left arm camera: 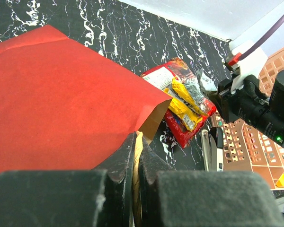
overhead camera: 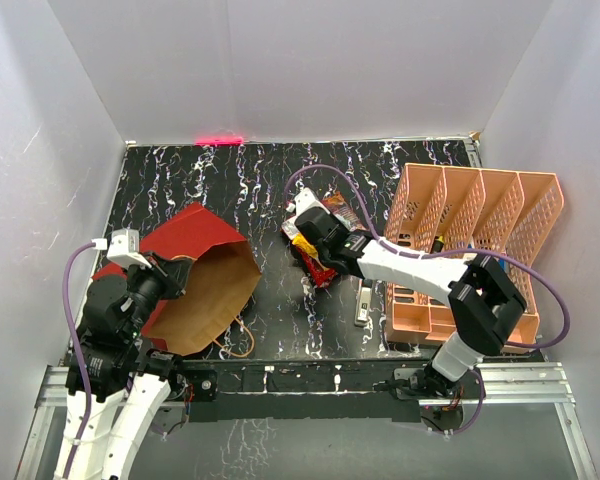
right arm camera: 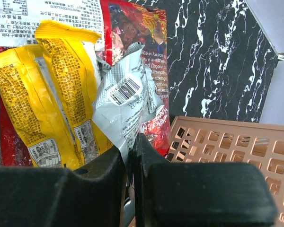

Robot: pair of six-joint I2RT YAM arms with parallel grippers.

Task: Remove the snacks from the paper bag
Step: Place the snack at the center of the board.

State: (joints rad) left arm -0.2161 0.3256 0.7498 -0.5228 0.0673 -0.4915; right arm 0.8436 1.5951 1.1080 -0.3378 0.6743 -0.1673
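Observation:
The red paper bag [overhead camera: 195,262] lies on its side at the left, its brown mouth facing right; it fills the left part of the left wrist view [left arm camera: 61,104]. My left gripper [left arm camera: 136,156] is shut on the bag's tan cord handle [left arm camera: 138,151]. Snacks lie in a pile [overhead camera: 315,240] on the table mid-centre: a red packet [left arm camera: 165,78] and yellow packets [left arm camera: 184,106]. My right gripper [right arm camera: 131,151] is shut on a silver foil packet [right arm camera: 125,99], held over the yellow packets [right arm camera: 47,94] and red packet [right arm camera: 142,38].
A salmon-orange lattice file rack [overhead camera: 475,245] stands at the right, close to the right arm. A slim grey-and-white gadget [overhead camera: 362,303] lies on the table left of the rack. Another tan cord handle loop [overhead camera: 238,340] lies in front of the bag's mouth.

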